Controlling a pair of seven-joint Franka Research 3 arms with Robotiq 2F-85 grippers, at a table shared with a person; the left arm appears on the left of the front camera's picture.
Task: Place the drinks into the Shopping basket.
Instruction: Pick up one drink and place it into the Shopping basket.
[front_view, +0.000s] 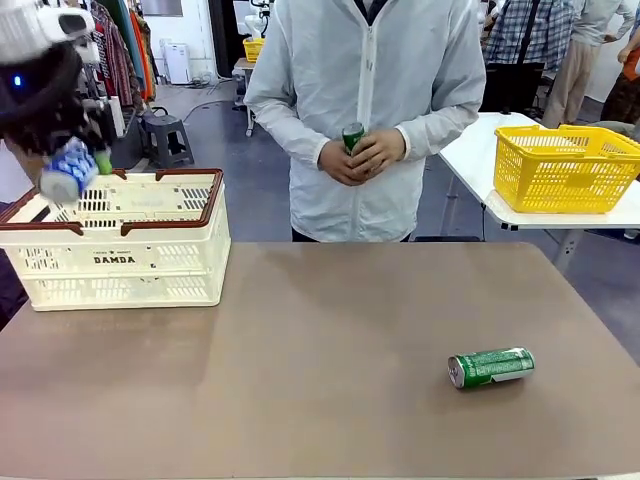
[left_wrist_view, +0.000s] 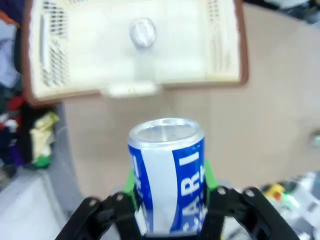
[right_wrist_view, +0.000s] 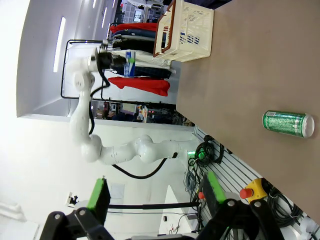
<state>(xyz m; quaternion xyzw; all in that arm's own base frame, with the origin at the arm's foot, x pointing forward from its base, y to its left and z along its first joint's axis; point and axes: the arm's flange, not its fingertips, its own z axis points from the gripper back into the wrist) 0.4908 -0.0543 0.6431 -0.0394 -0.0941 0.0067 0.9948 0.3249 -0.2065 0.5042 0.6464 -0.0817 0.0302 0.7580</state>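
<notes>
Front view, upper left: we note left gripper (front_view: 80, 165) pinching blue can (front_view: 66, 174) beside Shopping basket (front_view: 165, 224) rim. Right gripper (right_wrist_view: 156, 192) spread, empty; green can (front_view: 490, 367) lies lower right.

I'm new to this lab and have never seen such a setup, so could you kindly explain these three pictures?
Two white robot arms share a brown table with a person opposite. The front picture looks across the table from the robot's side; the other two come from cameras on each wrist, looking along that gripper's fingers. The left gripper is shut on a blue Pocari Sweat can, held up near the cream DAMDA shopping basket, where one can already stands. The right gripper is open and empty. One green can lies on its side on the table, and the person's hands hold a second green can.
</notes>
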